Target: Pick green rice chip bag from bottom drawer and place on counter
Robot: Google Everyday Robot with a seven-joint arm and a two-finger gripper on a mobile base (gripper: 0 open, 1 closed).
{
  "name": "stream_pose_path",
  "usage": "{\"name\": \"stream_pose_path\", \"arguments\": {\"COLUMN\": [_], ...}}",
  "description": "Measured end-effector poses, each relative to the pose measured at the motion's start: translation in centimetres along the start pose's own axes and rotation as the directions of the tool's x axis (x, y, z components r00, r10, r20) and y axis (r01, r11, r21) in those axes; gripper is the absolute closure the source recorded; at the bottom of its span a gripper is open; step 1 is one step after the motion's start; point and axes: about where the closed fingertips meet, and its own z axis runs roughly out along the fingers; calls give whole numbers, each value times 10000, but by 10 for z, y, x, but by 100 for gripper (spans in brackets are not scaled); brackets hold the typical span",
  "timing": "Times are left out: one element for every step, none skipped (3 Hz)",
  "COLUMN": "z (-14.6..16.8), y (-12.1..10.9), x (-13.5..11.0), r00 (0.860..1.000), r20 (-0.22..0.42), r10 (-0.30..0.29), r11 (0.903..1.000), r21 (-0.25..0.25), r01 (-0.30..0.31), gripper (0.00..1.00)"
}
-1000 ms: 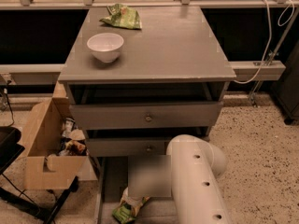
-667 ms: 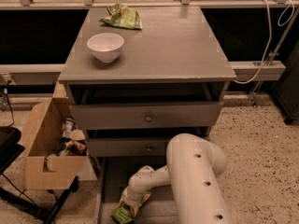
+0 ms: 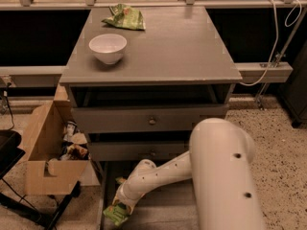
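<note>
The green rice chip bag (image 3: 116,215) hangs in my gripper over the front left of the open bottom drawer (image 3: 163,209). My white arm reaches down over the drawer, and my gripper (image 3: 122,205) is shut on the bag, holding it. The arm's wrist hides the upper part of the bag. The counter (image 3: 168,47) is the grey cabinet top above.
A white bowl (image 3: 108,47) stands on the counter's left side, and a paler green bag (image 3: 123,17) lies at its back edge. Two shallower drawers with knobs (image 3: 152,120) sit above the bottom one. An open cardboard box (image 3: 43,166) of items stands left of the cabinet.
My forearm and gripper have come out from behind the upper arm and risen with the bag. The bag is higher and a little further left.
</note>
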Motion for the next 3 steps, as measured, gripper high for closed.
{"name": "stream_pose_path", "arguments": {"z": [-99,-163,-217], "y": [-33,-42,-49], "x": [-35,-49,-46], "r00": [9972,9957,9973], "r20": [-203,-346,-328], "r10": [-723,-861,-650], "r11": [9885,9672,9392], "r21": [1315,2367,3356], "r01": [743,919,723], "gripper": [100,100,100]}}
